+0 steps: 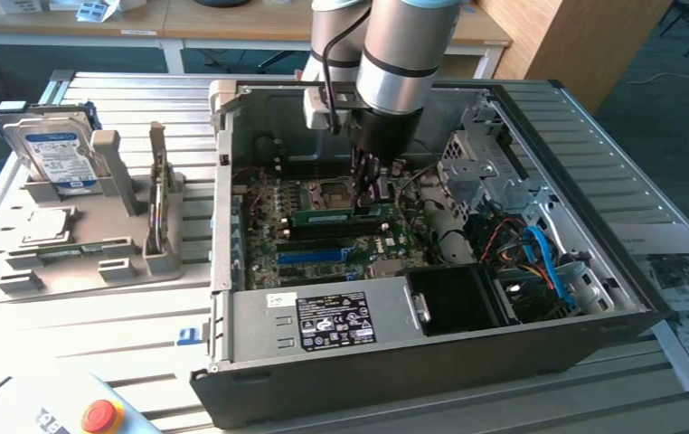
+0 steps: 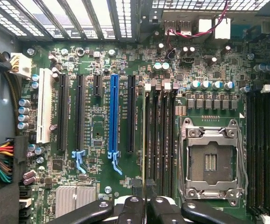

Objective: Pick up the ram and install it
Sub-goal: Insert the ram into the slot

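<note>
Centre of the exterior view, ram [image 1: 326, 217]: green stick lying level, low over the motherboard inside the open computer case [image 1: 502, 353]. In the wrist view it is edge-on [image 2: 146, 140], running along the black memory slots [image 2: 160, 140] beside the CPU socket [image 2: 211, 161]. Seated or hovering: cannot tell.
Ram handling: judge it light, stiff, thin and fragile, with smooth faces that may slip. You should grip the flat faces near the upper edge, clear of the contacts.
Gripper [image 1: 369, 201]: jaws almost together, clamped on the ram, towards its end on the exterior view's right.
</note>
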Robot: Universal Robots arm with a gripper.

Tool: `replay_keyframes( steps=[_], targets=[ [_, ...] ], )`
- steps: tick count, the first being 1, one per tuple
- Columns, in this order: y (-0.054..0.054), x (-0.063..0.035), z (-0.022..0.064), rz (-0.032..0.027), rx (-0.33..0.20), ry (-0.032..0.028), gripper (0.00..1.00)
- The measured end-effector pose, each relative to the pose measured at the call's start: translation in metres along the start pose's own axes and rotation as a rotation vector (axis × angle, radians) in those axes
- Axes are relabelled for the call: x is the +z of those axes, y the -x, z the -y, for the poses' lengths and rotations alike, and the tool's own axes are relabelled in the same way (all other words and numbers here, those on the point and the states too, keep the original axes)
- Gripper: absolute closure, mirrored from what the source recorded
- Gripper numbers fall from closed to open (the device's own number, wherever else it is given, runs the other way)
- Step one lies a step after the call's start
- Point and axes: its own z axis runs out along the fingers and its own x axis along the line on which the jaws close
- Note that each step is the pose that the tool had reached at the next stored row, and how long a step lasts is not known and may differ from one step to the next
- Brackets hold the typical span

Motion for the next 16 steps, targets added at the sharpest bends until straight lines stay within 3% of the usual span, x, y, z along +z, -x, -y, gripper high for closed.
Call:
replay_keyframes(
  steps=[16],
  targets=[
    [0.0007, 0.0005, -0.0007, 0.0011, 0.023, 0.0001, 0.88]
  ],
)
